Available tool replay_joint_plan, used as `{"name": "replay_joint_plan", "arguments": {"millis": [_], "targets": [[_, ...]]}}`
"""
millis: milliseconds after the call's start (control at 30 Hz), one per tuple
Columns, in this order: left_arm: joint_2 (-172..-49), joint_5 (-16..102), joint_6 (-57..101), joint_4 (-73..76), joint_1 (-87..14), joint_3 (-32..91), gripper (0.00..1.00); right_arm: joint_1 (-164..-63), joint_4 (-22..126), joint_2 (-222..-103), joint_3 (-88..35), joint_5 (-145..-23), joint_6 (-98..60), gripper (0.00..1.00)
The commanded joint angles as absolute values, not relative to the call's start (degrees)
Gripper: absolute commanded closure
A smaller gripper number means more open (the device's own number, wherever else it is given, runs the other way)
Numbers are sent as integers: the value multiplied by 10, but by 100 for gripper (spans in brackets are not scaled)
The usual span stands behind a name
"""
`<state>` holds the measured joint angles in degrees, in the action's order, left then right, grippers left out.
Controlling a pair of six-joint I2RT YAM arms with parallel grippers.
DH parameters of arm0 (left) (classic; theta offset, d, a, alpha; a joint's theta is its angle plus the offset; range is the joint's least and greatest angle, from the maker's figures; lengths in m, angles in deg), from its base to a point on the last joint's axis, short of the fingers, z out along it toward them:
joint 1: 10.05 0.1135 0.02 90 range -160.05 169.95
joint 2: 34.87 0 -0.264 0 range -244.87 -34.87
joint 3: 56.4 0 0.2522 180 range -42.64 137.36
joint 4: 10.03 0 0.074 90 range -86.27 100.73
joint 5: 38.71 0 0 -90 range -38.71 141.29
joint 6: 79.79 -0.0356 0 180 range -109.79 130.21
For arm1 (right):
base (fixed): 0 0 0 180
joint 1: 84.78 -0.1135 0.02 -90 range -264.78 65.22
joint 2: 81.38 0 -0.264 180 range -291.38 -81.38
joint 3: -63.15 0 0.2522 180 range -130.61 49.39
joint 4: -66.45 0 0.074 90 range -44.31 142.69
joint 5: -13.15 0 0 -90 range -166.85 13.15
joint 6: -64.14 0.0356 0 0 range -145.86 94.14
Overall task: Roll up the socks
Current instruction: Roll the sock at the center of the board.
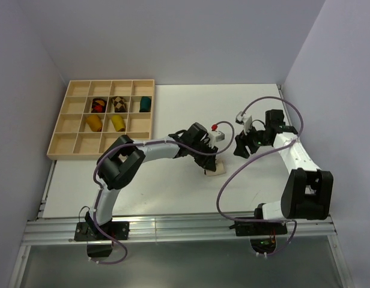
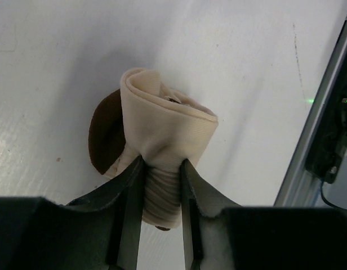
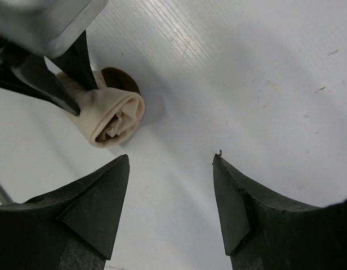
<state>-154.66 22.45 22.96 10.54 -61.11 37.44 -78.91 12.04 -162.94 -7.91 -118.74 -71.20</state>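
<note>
The left gripper [image 1: 210, 159] touches the cream sock [image 1: 214, 170], right gripper [image 1: 245, 148] hovering nearby.

top looks down; wrists close (sharing sock [image 2: 162, 132])

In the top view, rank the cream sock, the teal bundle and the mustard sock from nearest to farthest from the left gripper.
1. The cream sock: clamped in the left gripper, mid-table.
2. The teal bundle: rightmost column of the wooden tray, toward the far left of the table.
3. The mustard sock: same tray, further left.
</note>
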Motion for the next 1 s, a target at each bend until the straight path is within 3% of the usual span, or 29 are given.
{"name": "replay_joint_plan", "arguments": {"millis": [0, 233, 500, 967], "targets": [[-1591, 198, 253, 246, -596, 373, 100, -790, 195, -1579, -26, -1196, -780, 31], [-1623, 176, 247, 294, -583, 409, 100, -802, 175, -1493, 63, -1232, -933, 24], [-1675, 141, 218, 365, -571, 482, 100, -934, 238, -1439, 132, -1149, -948, 21], [-1722, 86, 183, 430, -552, 552, 100, -1037, 282, -1474, 141, -1066, -983, 20]]}}
